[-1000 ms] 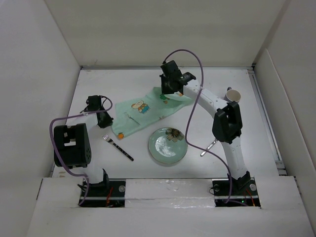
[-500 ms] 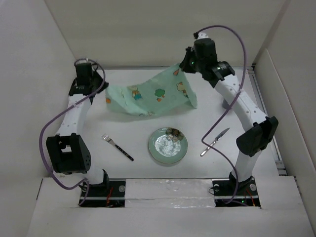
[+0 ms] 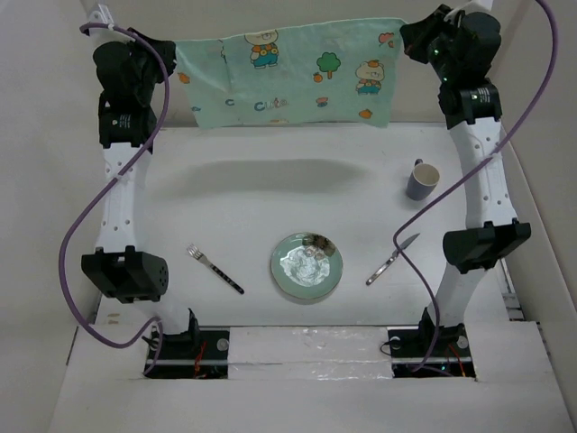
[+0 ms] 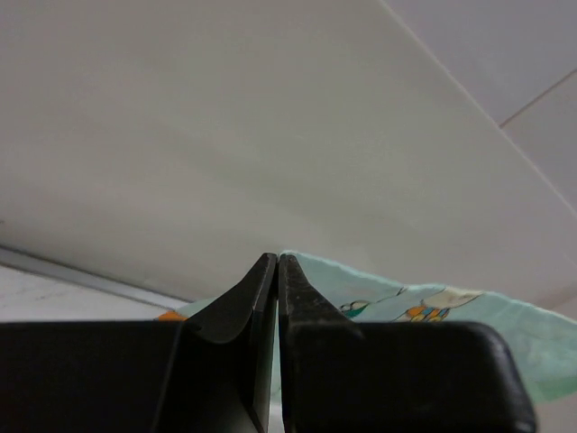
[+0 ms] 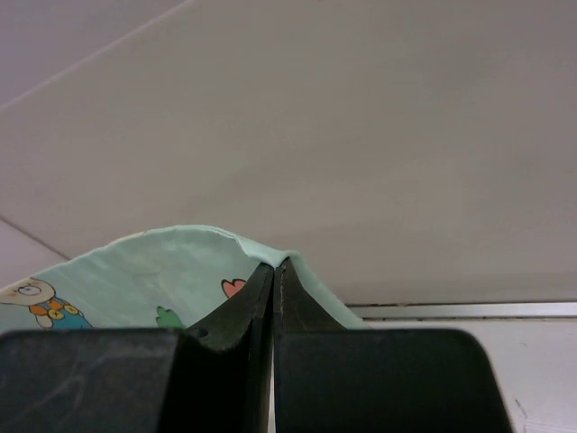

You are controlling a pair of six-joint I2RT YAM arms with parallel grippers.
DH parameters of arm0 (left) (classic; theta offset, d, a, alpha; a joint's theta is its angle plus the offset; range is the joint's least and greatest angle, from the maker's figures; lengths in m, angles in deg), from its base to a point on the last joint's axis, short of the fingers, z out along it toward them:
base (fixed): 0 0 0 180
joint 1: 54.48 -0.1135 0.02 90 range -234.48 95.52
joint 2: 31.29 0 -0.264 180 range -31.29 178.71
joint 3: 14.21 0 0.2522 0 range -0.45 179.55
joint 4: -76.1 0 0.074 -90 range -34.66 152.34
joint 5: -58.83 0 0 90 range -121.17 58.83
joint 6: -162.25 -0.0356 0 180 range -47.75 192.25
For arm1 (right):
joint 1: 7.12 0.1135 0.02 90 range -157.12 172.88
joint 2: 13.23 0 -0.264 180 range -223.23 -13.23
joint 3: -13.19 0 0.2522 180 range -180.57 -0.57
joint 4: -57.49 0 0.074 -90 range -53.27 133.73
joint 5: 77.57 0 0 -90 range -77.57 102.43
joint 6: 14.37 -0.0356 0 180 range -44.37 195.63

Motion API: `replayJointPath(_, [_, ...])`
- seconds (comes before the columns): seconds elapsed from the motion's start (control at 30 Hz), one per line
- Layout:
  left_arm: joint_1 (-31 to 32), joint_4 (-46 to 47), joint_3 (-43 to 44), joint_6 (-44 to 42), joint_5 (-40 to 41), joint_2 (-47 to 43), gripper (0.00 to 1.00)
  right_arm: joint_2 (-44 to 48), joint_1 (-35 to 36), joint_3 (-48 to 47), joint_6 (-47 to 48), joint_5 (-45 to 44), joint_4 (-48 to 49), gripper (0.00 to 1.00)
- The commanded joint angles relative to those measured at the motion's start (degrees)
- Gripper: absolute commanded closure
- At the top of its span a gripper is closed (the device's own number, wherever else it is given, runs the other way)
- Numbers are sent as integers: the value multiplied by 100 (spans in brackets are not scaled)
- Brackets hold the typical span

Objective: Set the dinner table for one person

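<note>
Both arms hold the mint-green cartoon placemat (image 3: 288, 72) stretched wide and high above the far part of the white dinner table (image 3: 243, 194). My left gripper (image 3: 173, 47) is shut on its left top corner (image 4: 379, 293), the jaws pressed together on the cloth. My right gripper (image 3: 403, 29) is shut on its right top corner (image 5: 171, 271). The cloth hangs flat like a curtain and casts a shadow on the table. A green plate (image 3: 306, 266) lies front centre, a fork (image 3: 215, 269) to its left, a knife (image 3: 391, 260) to its right.
A grey-blue mug (image 3: 421, 179) stands at the right, close to the right arm. White walls enclose the table on three sides. Purple cables loop off both arms.
Both grippers have risen far and spread apart, lifting the placemat off the table and pulling it taut. The mug, hidden before by the right arm, now shows.
</note>
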Motion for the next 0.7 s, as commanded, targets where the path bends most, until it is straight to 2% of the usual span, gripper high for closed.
replayJointPath(0.0, [-55, 1071, -1087, -6, 55, -551, 100, 575, -154, 687, 5, 785, 873, 100])
replayJointPath(0.03, [-55, 1276, -1494, -76, 55, -683, 100, 698, -155, 1038, 84, 883, 925, 100])
replayJointPath(0.07, [-55, 1452, -1890, -103, 63, -911, 100, 838, -155, 1955, 110, 928, 1021, 100])
replayJointPath(0.13, [-107, 1971, -3163, -164, -59, -1132, 100, 1391, -155, 3128, 129, 998, 1504, 100])
replayJointPath(0.17, [-108, 2112, -3551, -173, -68, -1316, 100, 1559, -155, 4273, 67, 1033, 1723, 100])
replayJointPath(0.2, [-160, 2313, -4347, -173, -68, -1396, 100, 1830, -155, 4816, 23, 1155, 2038, 100])
replayJointPath(0.27, [-240, 2508, -5072, -103, -121, -1589, 100, 1999, -155, 5670, -161, 1200, 2164, 100])
replayJointPath(0.3, [-240, 2622, -5658, -138, -121, -1625, 100, 2052, -94, 6396, -188, 1253, 2382, 100])
replayJointPath(0.4, [-240, 2597, -6478, -199, -147, -1678, 100, 2053, -32, 7279, -276, 860, 2271, 100])
replayJointPath(0.57, [-240, 2167, -7219, -217, 10, -1748, 100, 1772, 100, 7423, -390, 24, 1445, 100])
replayJointPath(0.6, [-240, 1853, -7316, -191, 219, -1792, 92, 1736, 100, 7414, -425, -125, 1218, 93])
replayJointPath(0.67, [-240, 1465, -7404, -173, 344, -2019, 84, 1684, 153, 7440, -425, -188, 1076, 82])
